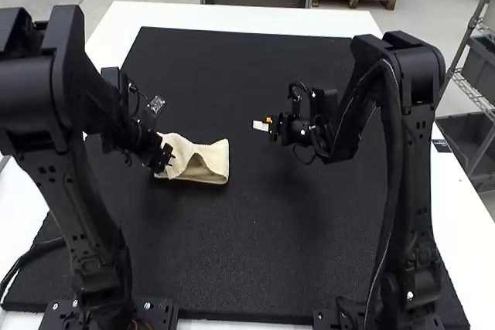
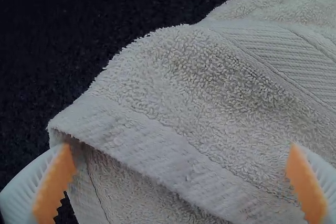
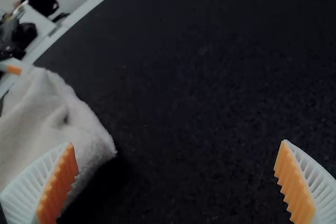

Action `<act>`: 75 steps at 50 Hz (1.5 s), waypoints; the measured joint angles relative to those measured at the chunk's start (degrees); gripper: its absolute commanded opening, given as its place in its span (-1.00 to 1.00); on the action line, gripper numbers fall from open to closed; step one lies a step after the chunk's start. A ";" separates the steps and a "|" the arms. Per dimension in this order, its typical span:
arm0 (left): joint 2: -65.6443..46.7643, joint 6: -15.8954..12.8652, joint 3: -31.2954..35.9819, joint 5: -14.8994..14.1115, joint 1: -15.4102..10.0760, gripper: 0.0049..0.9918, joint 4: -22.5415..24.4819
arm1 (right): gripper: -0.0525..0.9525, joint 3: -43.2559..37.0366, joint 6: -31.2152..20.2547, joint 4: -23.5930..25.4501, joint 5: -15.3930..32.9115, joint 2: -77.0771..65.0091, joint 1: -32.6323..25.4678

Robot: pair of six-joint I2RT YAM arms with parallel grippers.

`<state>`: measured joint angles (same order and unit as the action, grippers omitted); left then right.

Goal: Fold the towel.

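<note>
Resting on the counter: a cream terry-cloth towel [image 1: 209, 174] is lying on a black textured mat [image 1: 255, 245], left of the mat's middle; the mat is covering much of the white counter [image 1: 178, 16].

Towel lie: cloth is lying in overlapping layers, partly folded and uneven; in the high view a raised fold is standing up and forming a small hollow.

Towel weave: smooth ribbed bands are running across the looped pile; in the left wrist view one banded edge is overlapping another layer and ending at a corner.

Left gripper [image 1: 164, 158]: is standing at the towel's left end; white ribbed fingers with orange pads [image 2: 56, 182] are spreading wide, with cloth showing between them and no pinch forming. Whether the pads are touching cloth, cannot tell.

Right gripper [image 1: 261, 124]: is hanging over the mat to the right of the towel, well apart from it; its fingers are also spreading wide, holding nothing.

Right wrist view: dark mat is showing between the fingers; the towel is appearing partly behind one of them.
</note>
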<state>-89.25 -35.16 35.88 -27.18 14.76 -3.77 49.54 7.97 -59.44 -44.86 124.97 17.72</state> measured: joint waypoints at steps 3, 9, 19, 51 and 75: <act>-0.09 0.15 0.00 -0.13 0.00 0.90 -0.09 | 0.83 0.00 0.00 0.02 0.00 0.00 0.00; -0.09 0.85 0.00 -0.42 0.00 0.89 -1.53 | 0.84 0.00 0.00 0.04 0.00 0.00 0.00; -0.09 1.38 1.25 -1.01 0.00 0.82 -5.75 | 0.84 0.00 0.00 0.04 0.00 0.02 0.00; 0.50 1.57 4.50 -3.21 0.00 0.82 -14.64 | 0.84 0.00 0.00 0.17 0.00 0.02 0.00; 1.55 2.01 4.50 -4.17 0.02 0.37 -12.39 | 0.84 0.00 0.02 0.15 0.00 0.02 0.00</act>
<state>-87.70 -33.15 40.38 -31.35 14.79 -16.16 49.54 7.99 -59.29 -44.86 124.99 17.72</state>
